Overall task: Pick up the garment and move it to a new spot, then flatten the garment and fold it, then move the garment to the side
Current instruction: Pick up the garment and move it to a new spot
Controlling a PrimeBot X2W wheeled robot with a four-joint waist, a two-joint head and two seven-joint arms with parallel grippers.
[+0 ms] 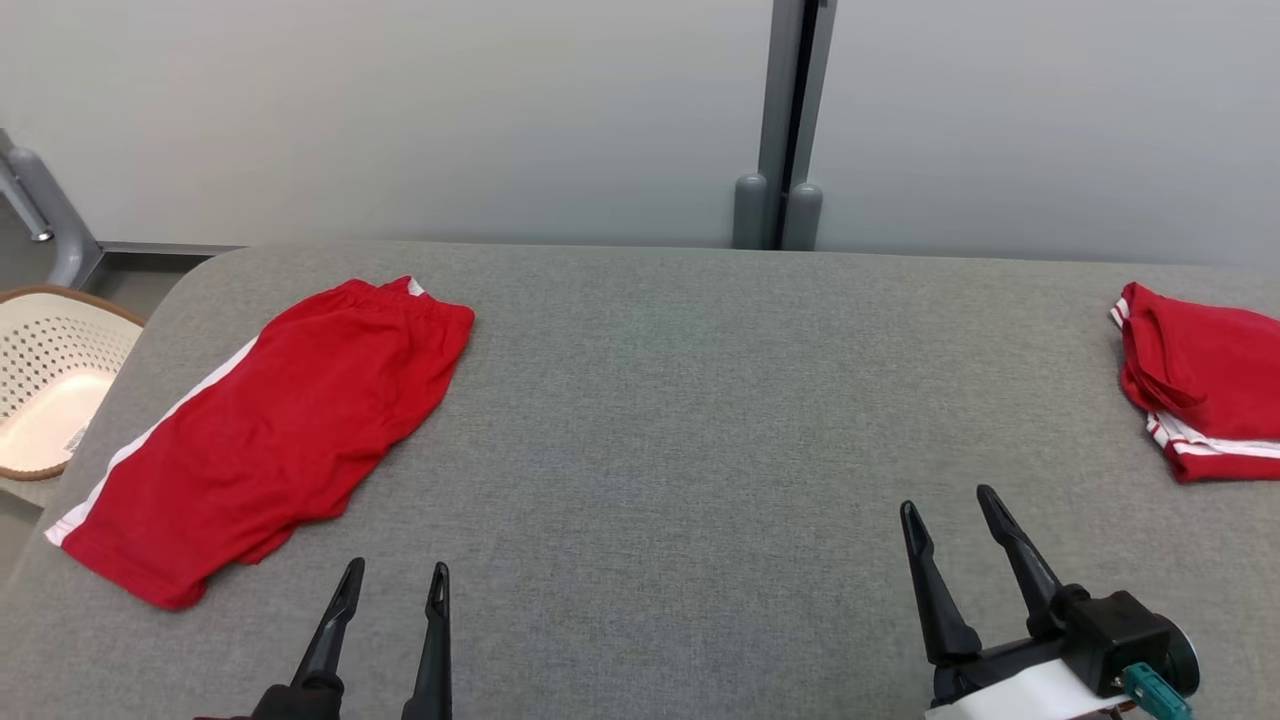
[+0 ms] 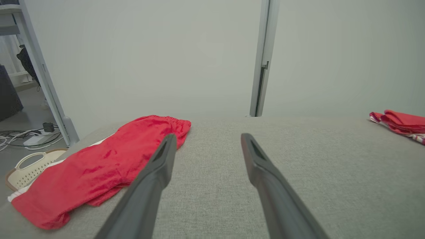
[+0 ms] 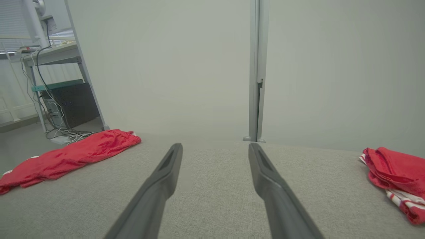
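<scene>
**Head view.** A grey fabric-covered desk (image 1: 700,400) carries two garments, well apart. Red shorts with a white side stripe (image 1: 280,430) lie flat and folded lengthwise near the desk's left edge, waistband toward the far side. A folded red garment with white stripes (image 1: 1205,370) sits stacked at the right edge, partly cut off by the frame. On the floor beside the desk's left corner stands a cream perforated plastic basket (image 1: 45,345); its visible inside shows its pale bottom and a small label. The left gripper (image 1: 398,572) and the right gripper (image 1: 947,502) hover over the near edge, both with fingers spread and nothing between them, apart from both garments. A pale partition wall with a grey vertical post (image 1: 790,120) stands behind the desk.

**Wrist views.** Each gripper's fingers point across bare desk fabric toward the wall.
</scene>
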